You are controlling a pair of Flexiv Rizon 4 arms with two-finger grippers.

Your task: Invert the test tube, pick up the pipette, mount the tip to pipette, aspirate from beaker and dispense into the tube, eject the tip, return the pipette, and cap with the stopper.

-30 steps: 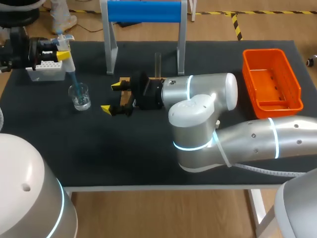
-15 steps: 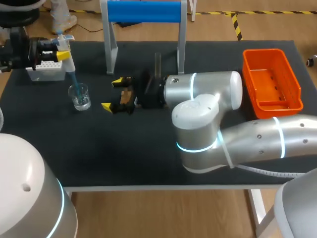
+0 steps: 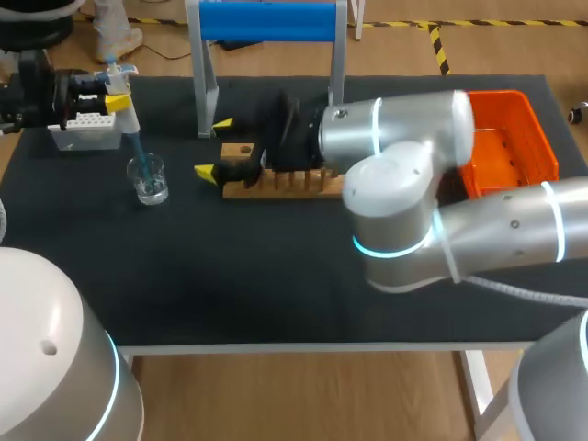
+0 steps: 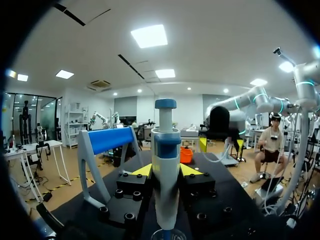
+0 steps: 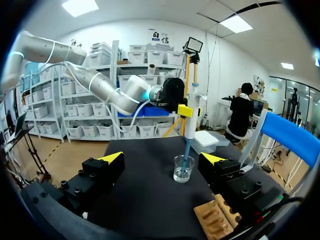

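While the left hand (image 4: 166,170) clamps the white-and-blue plastic pipette (image 4: 165,150), its blue tip (image 5: 186,155) in the clear glass beaker (image 3: 147,179), the right hand (image 5: 161,158) gapes above the light wooden rack (image 3: 276,184).

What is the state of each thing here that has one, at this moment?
left gripper: shut on the pipette.
pipette: upright, tip mounted, tip end inside the beaker.
beaker: upright, with clear liquid.
right gripper: open, empty.
wooden rack: flat on the table, partly behind the right arm.
orange basket: visible part empty.
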